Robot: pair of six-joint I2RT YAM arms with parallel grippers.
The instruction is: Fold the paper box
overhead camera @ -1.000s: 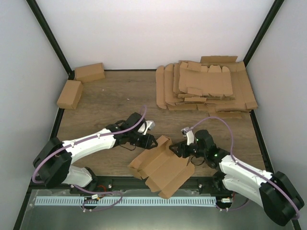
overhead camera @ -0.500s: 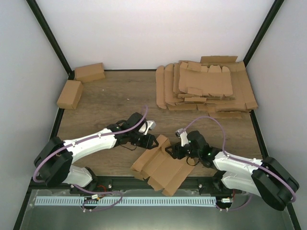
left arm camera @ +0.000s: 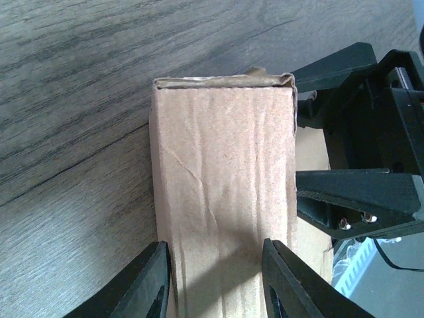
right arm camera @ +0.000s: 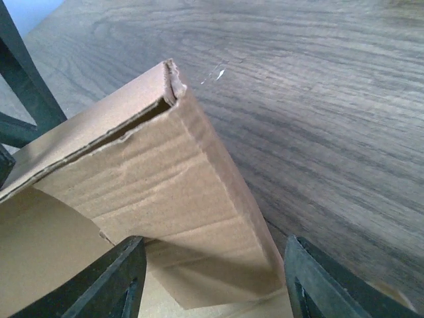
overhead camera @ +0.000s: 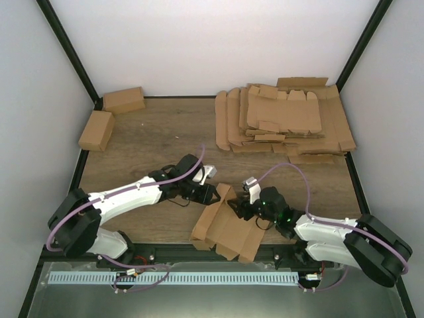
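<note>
The paper box (overhead camera: 228,232) is a brown cardboard blank lying partly folded near the front edge, between my two arms. At its far corner a narrow doubled panel (left arm camera: 222,185) runs away under my left gripper (overhead camera: 211,193). That gripper's jaws (left arm camera: 215,248) stand apart above the panel, and the right finger overlaps its edge. My right gripper (overhead camera: 240,209) sits close on the other side, its black fingers (left arm camera: 358,192) showing in the left wrist view. In the right wrist view its jaws (right arm camera: 215,242) are wide open around a raised, tilted flap (right arm camera: 165,185), without pinching it.
Two finished brown boxes (overhead camera: 124,99) (overhead camera: 96,130) lie at the back left corner. A pile of flat cardboard blanks (overhead camera: 285,122) fills the back right. A metal rail (overhead camera: 179,278) runs along the near edge, and black frame posts rise at the far corners.
My right arm has slid left into the blank, and the blank has turned on the table, its near end swinging to the right. The right jaws have widened. The left gripper has barely moved.
</note>
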